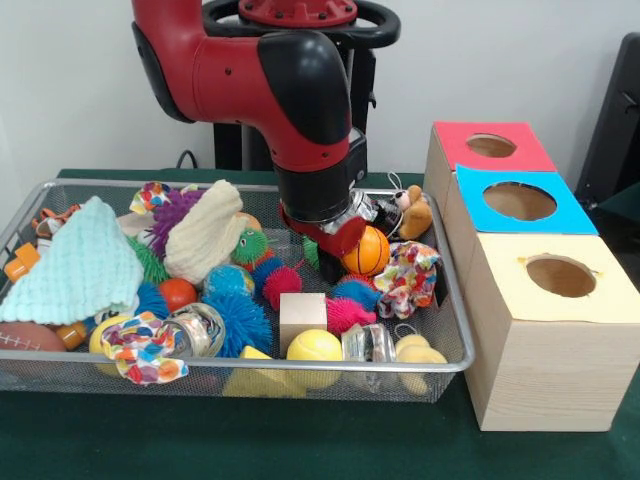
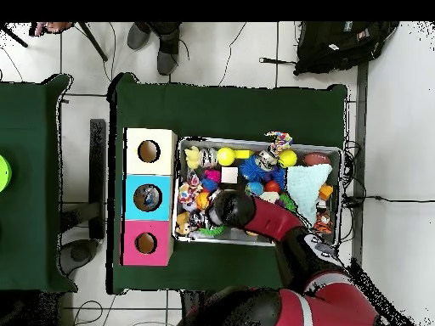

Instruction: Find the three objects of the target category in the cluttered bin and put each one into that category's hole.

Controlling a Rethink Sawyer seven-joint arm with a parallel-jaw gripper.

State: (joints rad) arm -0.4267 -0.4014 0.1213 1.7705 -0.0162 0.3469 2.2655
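A wire mesh bin (image 1: 455, 366) holds a jumble of toys. My gripper (image 1: 330, 266) is lowered into its back right part, mostly hidden under the red and black wrist (image 1: 318, 190). It hangs just left of an orange basketball (image 1: 366, 250) and behind a pink spiky ball (image 1: 283, 281). In the overhead view the arm (image 2: 255, 216) covers the bin's lower middle. Right of the bin stands a wooden box row with a red-topped hole (image 1: 490, 146), a blue-topped hole (image 1: 519, 201) and a yellow-topped hole (image 1: 560, 276).
Also in the bin: a mint cloth (image 1: 70, 266), a cream knitted piece (image 1: 203, 232), a blue spiky ball (image 1: 240, 322), a wooden block (image 1: 302, 312), a yellow ball (image 1: 314, 345), a plush toy (image 1: 413, 212), a colourful scrunchie (image 1: 408, 277). A person's feet (image 2: 157, 38) show beyond the table.
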